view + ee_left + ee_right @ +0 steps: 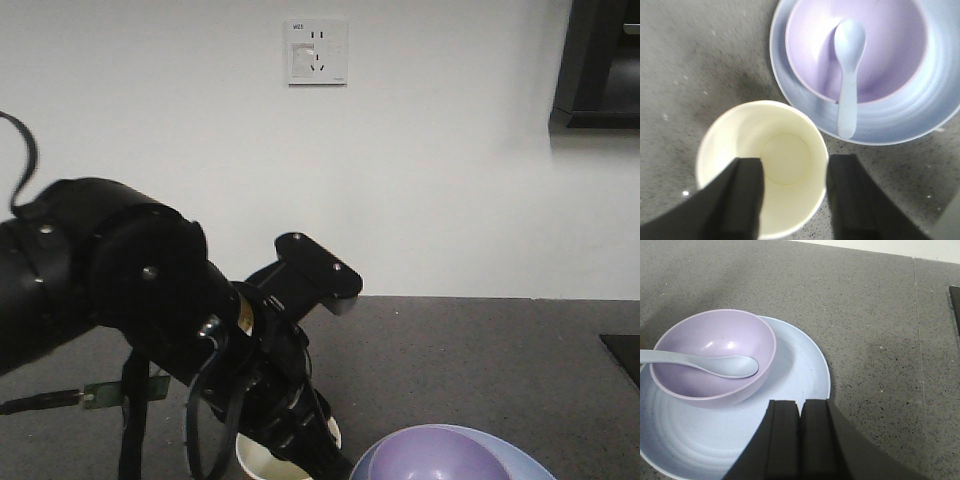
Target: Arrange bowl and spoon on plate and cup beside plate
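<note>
Edges: cup (pixel 762 167) just beside plate (pixel 935 100) rim, counter (pixel 875 315) open beyond
Count: one bowl (pixel 890 55), one spoon (pixel 847 75)
Claws: left gripper (pixel 794 200) released astride cup; right gripper (pixel 800 440) clenched, empty

The bowl (pixel 715 356) is sitting on the left part of the plate (pixel 795 375), and the spoon (pixel 705 363) is lying in it, handle sticking out leftwards over the rim. The right gripper (pixel 800 412) is hanging over the plate's near edge, fingers pressed together, on the grey counter (pixel 875 315).
</note>
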